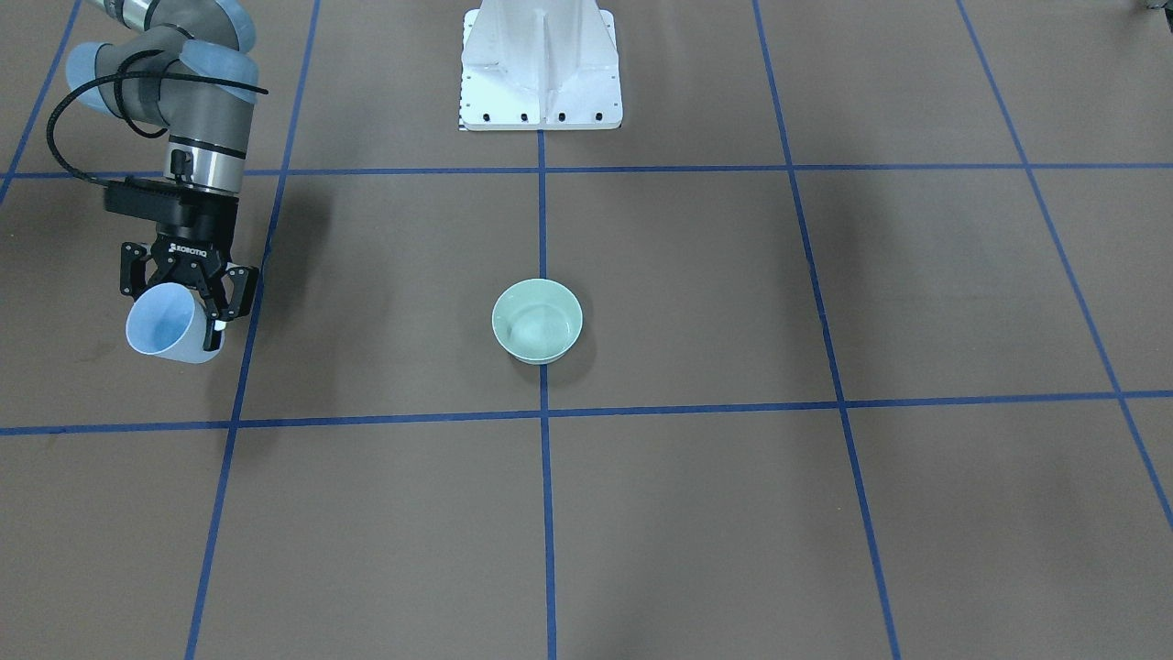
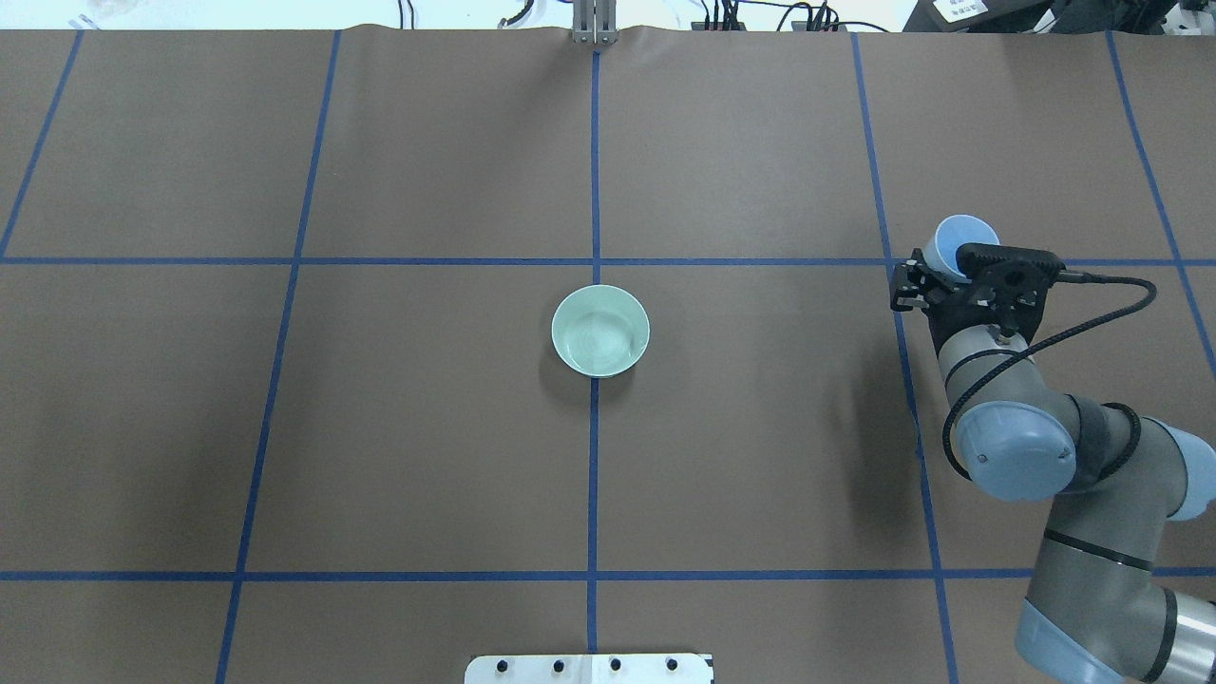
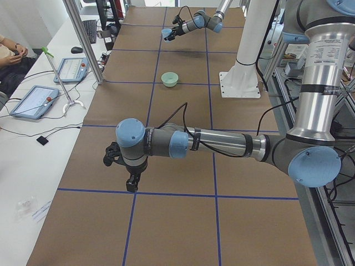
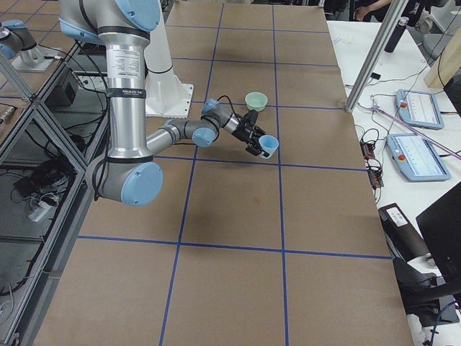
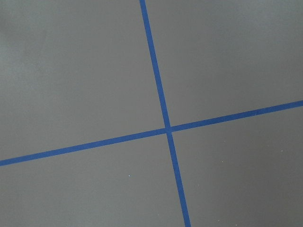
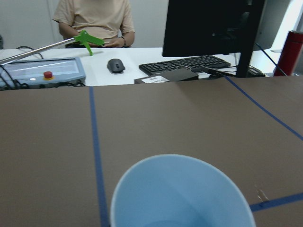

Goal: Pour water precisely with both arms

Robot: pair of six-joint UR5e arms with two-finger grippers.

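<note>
brown gridded desk: right fingers clamp pale-blue plastic cup, frame left; best carried level toward central mint-green bowl; left fingers: open, empty.

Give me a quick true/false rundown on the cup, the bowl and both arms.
1. The right arm has its jaws shut on the blue cup. True.
2. The blue cup hangs directly over the green bowl. False: it is well off to the robot's right of the bowl.
3. The green bowl sits on a blue tape line. True.
4. The left arm reaches over the bowl. False: it is far from it, above a tape crossing.
</note>
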